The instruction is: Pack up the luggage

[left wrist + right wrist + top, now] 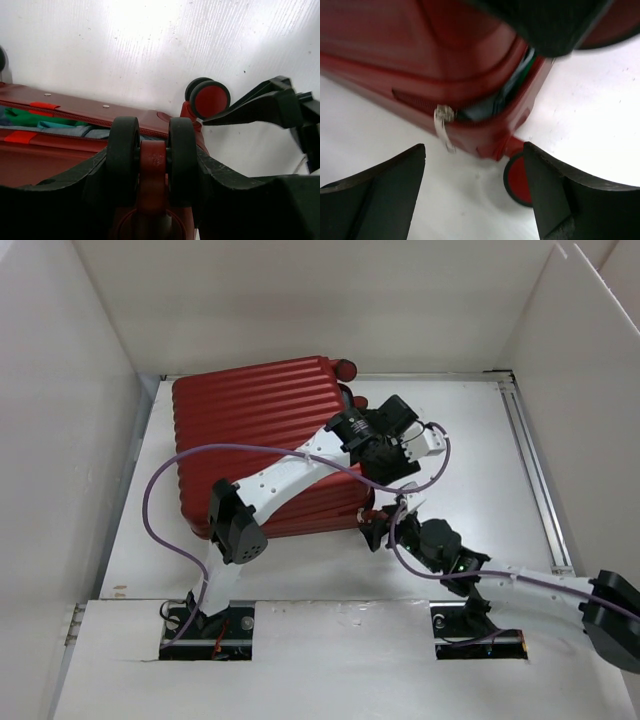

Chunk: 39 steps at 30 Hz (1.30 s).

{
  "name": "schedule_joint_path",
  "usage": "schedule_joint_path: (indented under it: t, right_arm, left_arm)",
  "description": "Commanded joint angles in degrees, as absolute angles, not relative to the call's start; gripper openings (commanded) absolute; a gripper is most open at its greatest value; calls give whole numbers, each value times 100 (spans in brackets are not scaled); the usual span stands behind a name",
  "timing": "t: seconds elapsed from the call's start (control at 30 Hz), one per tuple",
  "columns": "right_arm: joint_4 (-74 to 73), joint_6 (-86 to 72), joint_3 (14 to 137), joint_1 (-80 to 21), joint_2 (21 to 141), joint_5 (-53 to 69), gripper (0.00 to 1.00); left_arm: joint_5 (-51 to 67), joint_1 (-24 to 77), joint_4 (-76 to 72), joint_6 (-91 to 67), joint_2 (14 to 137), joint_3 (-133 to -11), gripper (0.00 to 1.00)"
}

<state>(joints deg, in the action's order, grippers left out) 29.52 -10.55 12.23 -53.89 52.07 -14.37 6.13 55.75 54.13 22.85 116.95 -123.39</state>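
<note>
The luggage [255,425] lies flat at the back left of the table, dark red and ribbed, its lid down. My left gripper [392,465] reaches across it to its right end and is shut on a black double wheel [152,150], one finger against each outer side. Green and blue clothes [30,119] show through the gap along the zipper. My right gripper [475,150] hovers open over bare table at the near right corner, short of the silver zipper pull [442,125]. A red-hubbed wheel [516,180] sits beside its right finger [560,195].
White walls [60,440] box in the table on three sides. A purple cable [160,530] loops off the left arm over the luggage's near left side. White table [480,460] lies to the right of the luggage.
</note>
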Motion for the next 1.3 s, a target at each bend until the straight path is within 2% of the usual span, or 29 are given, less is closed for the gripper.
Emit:
schedule_joint_path:
  t: [0.0,0.13,0.23,0.27,0.37,0.4,0.47,0.5,0.6,0.63,0.7,0.8,0.93,0.97,1.07,1.27]
  right_arm:
    - [3936,-1107,1634,-5440,5650,-1899,82]
    - [4078,-1160,2055,-5554,6519,-1617,81]
    - [4078,-1309,2109,-5712,6680,-1941,75]
    - [3974,-1475,2109,-5774,6680,-2064,68]
    - [3474,-1818,2109,-5774,6452,-2478,60]
    - [3472,-1819,2109,-5774,6399,-2479,50]
    - [3401,-1881,2109,-5774,6346,-2549,41]
    - [3401,-1933,2057,-5774,6346,-2549,30]
    - [3533,-1881,2004,-5836,6346,-2417,14]
    - [3533,-1881,1952,-5836,6346,-2417,5]
    - [3647,-1881,1882,-6002,6276,-2495,0]
    - [3647,-1731,1811,-6134,6092,-2496,6]
    - [3148,-1564,1880,-6328,6029,-2443,45]
    - [3042,-1564,1881,-6433,6029,-2504,58]
    - [2892,-1617,1951,-6705,6160,-2688,65]
    - [2892,-1925,2205,-6970,6354,-3497,66]
  left_arm:
    - [922,5440,4061,1916,11118,-12401,0]
    - [975,5440,4061,1916,11118,-12454,0]
    - [1107,5440,4113,1854,11066,-12507,0]
    - [1107,5440,4113,1854,11065,-12576,0]
    - [1160,5632,4324,1854,11013,-12753,0]
    - [1160,5721,4324,1924,10943,-12753,0]
    - [1160,5958,4324,1978,10767,-12639,0]
    - [1160,6011,4324,1978,10714,-12569,0]
    - [1213,6117,4324,1978,10635,-12445,0]
    - [1213,6117,4324,1978,10635,-12445,0]
    - [1160,6117,4324,1978,10635,-12445,0]
    - [1160,6117,4324,1978,10582,-12445,0]
    - [1222,6117,4430,1978,10582,-12393,0]
    - [1291,6117,4430,1978,10521,-12393,0]
    - [1371,6222,4491,1925,10441,-12393,0]
    - [1310,6416,4430,2039,10283,-12085,0]
